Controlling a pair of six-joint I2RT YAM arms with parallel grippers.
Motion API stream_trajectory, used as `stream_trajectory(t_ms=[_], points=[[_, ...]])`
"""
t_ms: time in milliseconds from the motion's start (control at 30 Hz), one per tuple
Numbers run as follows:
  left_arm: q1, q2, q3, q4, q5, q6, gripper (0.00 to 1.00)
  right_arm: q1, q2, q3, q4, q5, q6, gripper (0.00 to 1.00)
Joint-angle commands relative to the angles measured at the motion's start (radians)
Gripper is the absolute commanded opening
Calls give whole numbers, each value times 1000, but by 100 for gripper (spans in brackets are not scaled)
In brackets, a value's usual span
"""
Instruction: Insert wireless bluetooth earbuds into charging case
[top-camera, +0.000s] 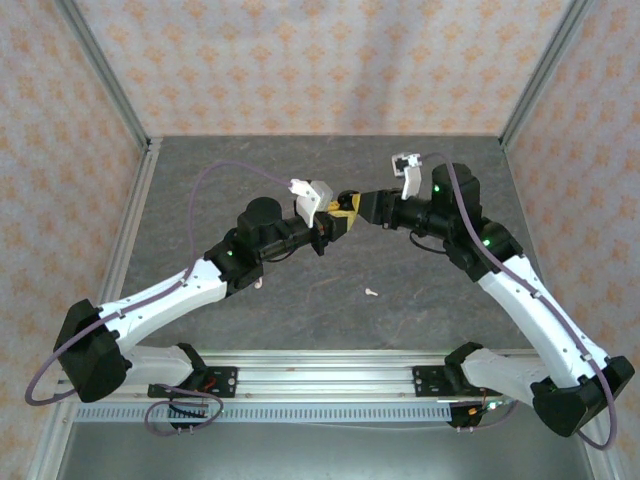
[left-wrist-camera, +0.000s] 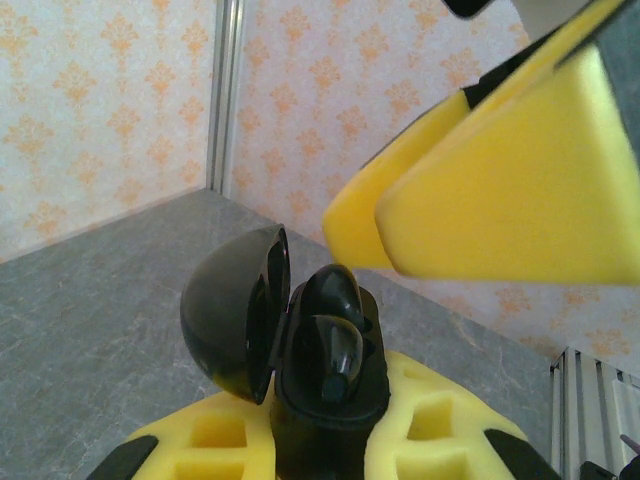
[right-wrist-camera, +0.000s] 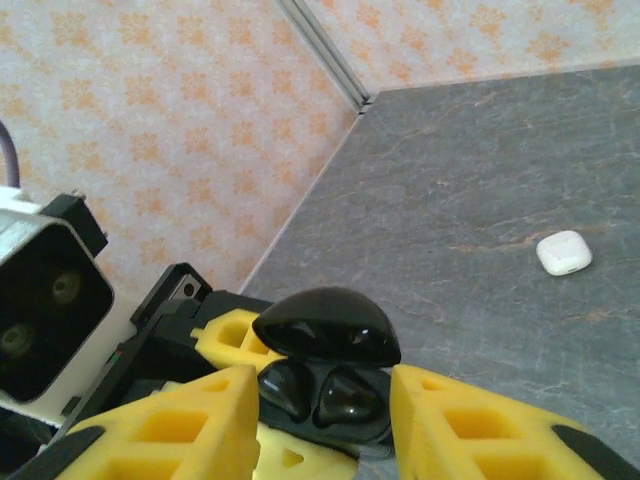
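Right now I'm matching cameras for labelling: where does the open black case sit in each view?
Left wrist: black case, bottom centre, lid open leftward, clamped by the left gripper.
Right wrist: bottom centre, between fingers of the open right gripper.
Top external: centre, where both grippers meet, mostly hidden.
Shared landmark: the left gripper's yellow fingers.

Rear overhead, close wrist views, shared black case (left-wrist-camera: 328, 400)

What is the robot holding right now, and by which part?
The left gripper holds the open black charging case by its base, between its yellow fingers. The right gripper stands open astride it, gripping nothing.
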Motion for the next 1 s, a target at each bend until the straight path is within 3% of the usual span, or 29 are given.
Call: stream_trajectory(t_ms=[0,300,533,967], points=[[-3,-38,5,36,-9,-8,0,3,17,82,-53,71,24,42],[-3,-71,-15,-9,-15,18,0,3,76,184,-122,36,55,44],[-4,-95,-27,-63,6,63,0,-26,201,274,-230,-109,70,36],[-2,-149,-45,-144,-34,72,0,-38,285,268,-198,-374,122,19]])
